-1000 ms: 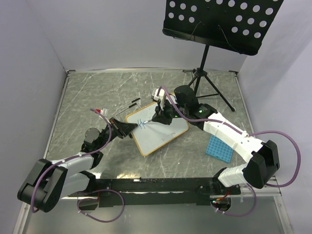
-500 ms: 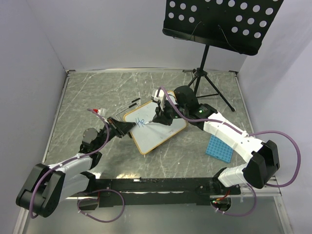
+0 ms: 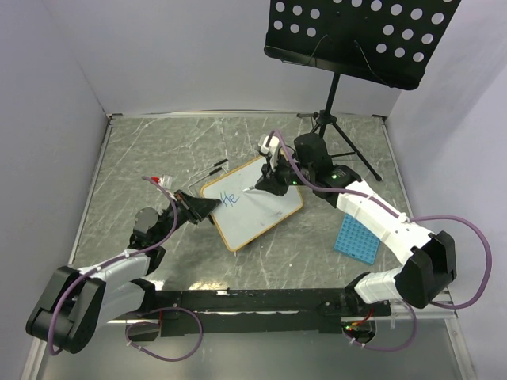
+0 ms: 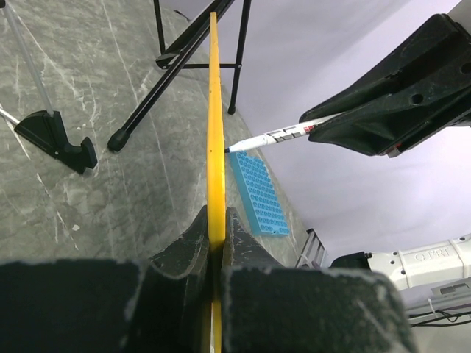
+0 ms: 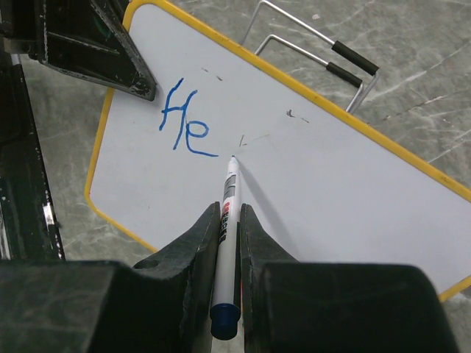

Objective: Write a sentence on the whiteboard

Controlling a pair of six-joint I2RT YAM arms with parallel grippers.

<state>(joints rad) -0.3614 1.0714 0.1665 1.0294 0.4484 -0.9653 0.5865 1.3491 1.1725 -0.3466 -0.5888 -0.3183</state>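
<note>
The whiteboard (image 3: 257, 210), white with a yellow-orange frame, is held tilted above the grey table. My left gripper (image 3: 207, 207) is shut on its left edge; the left wrist view shows the frame edge-on (image 4: 215, 140) between the jaws (image 4: 215, 220). Blue lettering "He" (image 3: 229, 199) sits near the board's left end and shows in the right wrist view (image 5: 184, 125). My right gripper (image 3: 271, 182) is shut on a white marker (image 5: 230, 195) with a blue cap. The marker's tip is at the board surface just right of the "e". The board (image 5: 331, 191) fills most of that view.
A black perforated music stand (image 3: 360, 39) on a tripod (image 3: 341, 134) stands at the back right. A blue grid tray (image 3: 355, 237) lies right of the board. A separate wire stand shows behind the board. Grey walls enclose the table.
The board shifted slightly back and left in my left gripper. My right gripper moved right along the board with the marker.
</note>
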